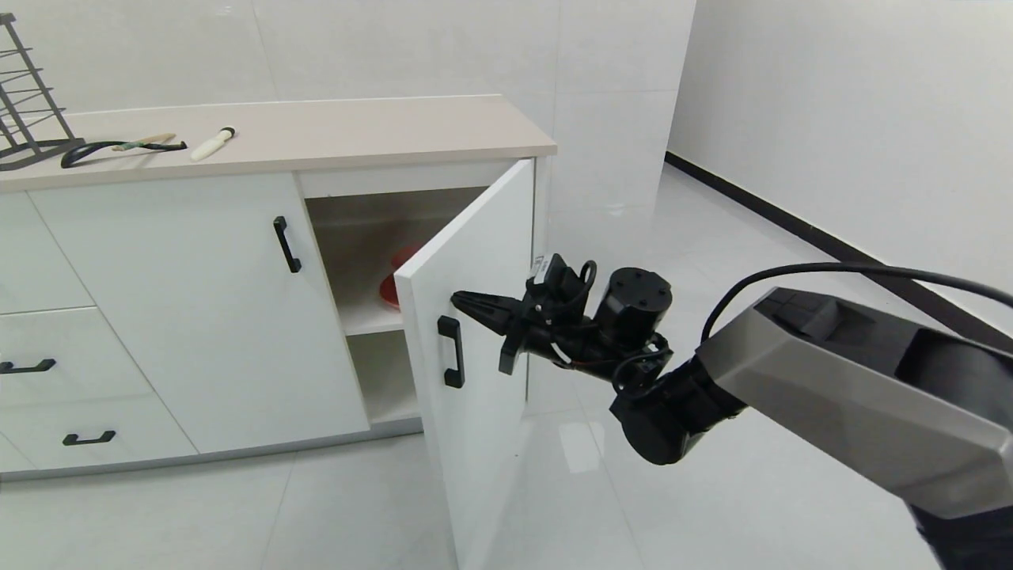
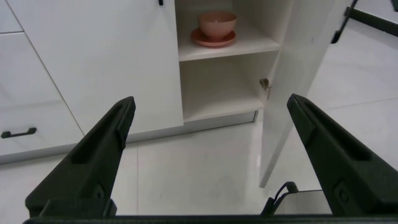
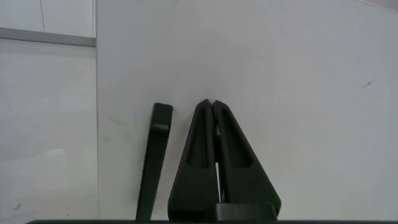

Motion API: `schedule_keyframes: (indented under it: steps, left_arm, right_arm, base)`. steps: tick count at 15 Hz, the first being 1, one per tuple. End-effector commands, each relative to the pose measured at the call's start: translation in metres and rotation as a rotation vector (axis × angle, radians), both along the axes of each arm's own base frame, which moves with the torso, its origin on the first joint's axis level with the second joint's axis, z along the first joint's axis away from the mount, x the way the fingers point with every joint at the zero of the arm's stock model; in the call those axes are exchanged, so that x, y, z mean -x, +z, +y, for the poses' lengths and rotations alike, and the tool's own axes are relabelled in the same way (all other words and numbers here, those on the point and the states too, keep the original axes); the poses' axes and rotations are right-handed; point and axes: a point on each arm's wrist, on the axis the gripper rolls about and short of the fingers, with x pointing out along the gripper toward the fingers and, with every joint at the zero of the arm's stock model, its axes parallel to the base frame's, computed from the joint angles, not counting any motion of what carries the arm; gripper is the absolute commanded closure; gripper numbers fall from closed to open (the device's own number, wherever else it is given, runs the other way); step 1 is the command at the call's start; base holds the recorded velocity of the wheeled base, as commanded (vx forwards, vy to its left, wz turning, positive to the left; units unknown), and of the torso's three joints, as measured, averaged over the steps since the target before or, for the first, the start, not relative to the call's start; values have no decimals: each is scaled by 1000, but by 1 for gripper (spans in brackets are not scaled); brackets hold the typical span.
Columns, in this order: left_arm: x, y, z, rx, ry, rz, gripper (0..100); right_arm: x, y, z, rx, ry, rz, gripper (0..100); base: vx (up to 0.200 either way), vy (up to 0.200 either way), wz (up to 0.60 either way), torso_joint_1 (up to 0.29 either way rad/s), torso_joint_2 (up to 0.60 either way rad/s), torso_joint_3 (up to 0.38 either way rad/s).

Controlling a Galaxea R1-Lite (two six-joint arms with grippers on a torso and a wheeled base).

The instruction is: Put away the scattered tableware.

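Note:
On the countertop (image 1: 356, 131) lie a black utensil (image 1: 95, 148), a wooden-handled utensil (image 1: 146, 142) and a white-handled knife (image 1: 212, 144). The cabinet's right door (image 1: 475, 261) stands open. On the shelf inside, a pink bowl (image 2: 217, 23) sits on a red plate (image 2: 213, 38), seen as a red patch (image 1: 393, 285) in the head view. My right gripper (image 1: 457, 299) is shut, its tips against the door's outer face just beside the black handle (image 1: 451, 351); the right wrist view shows the same gripper (image 3: 212, 104) and handle (image 3: 155, 162). My left gripper (image 2: 211, 102) is open and empty, low before the cabinet.
A black wire dish rack (image 1: 24, 103) stands at the counter's far left. The left cabinet door (image 1: 198, 309) is closed, and drawers with black handles (image 1: 28, 366) lie further left. White tiled floor (image 1: 316, 514) spreads in front and to the right of the open door.

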Motion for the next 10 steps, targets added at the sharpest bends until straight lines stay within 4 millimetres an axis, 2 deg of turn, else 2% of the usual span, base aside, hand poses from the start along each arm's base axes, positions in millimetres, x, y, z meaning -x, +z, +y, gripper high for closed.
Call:
schedule_keyframes:
  steps: [1, 2, 4, 6, 9, 10]
  left_arm:
    - [0, 0, 0, 0, 0, -1, 0]
    - [0, 0, 0, 0, 0, 0, 0]
    - [0, 0, 0, 0, 0, 0, 0]
    - [0, 0, 0, 1, 0, 0, 0]
    - [0, 0, 0, 0, 0, 0, 0]
    - [0, 0, 0, 1, 0, -1, 0]
  right_arm:
    - [-22, -28, 26, -13, 11, -15, 100]
    - [-27, -29, 29, -19, 10, -22, 100]
    - [-53, -37, 46, -77, -50, -72, 100]
    - [-57, -34, 45, -96, -65, -91, 100]
    - [-61, 21, 19, -192, -105, -211, 100]
    - [-58, 46, 0, -204, -124, -234, 100]
  base:
    - [0, 0, 0, 0, 0, 0]
    - [0, 0, 0, 0, 0, 0]
    - [0, 0, 0, 0, 0, 0]
    - [0, 0, 0, 0, 0, 0]
    - [0, 0, 0, 0, 0, 0]
    - [0, 0, 0, 0, 0, 0]
